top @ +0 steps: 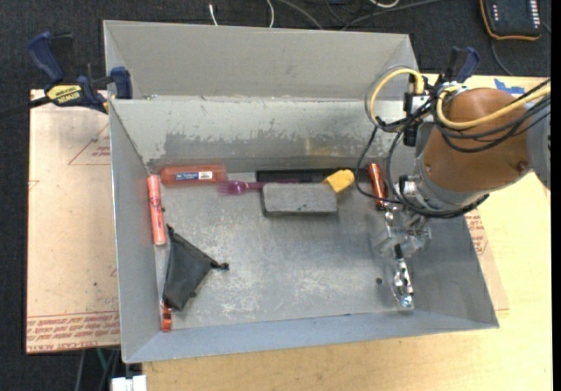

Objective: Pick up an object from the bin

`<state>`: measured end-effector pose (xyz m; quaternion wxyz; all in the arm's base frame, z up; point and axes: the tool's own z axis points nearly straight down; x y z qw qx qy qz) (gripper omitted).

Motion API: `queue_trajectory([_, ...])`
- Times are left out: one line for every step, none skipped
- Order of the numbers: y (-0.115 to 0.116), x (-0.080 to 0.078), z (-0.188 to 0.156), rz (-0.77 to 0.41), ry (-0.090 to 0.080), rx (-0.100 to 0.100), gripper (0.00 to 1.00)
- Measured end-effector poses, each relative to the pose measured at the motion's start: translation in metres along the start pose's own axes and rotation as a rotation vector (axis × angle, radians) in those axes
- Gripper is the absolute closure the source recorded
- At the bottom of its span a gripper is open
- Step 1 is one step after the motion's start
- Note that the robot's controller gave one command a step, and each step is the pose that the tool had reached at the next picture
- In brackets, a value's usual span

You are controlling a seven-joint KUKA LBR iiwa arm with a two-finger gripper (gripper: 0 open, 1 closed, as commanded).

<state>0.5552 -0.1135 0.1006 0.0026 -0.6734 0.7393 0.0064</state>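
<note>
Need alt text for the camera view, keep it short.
The arm's end effector is down in the right front corner of the grey bin. A grey block, a yellow piece and an orange-red marker lie along the back wall; a black pouch lies front left.

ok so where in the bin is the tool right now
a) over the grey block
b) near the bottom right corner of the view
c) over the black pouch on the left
b: the tool hangs near the bottom right corner of the bin, apart from the grey block and the black pouch.
</note>
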Motion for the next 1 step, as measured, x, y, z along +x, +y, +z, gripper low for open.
queue_trajectory([-0.0003, -0.0013, -0.0208, 0.003, -0.002, 0.001, 1.0])
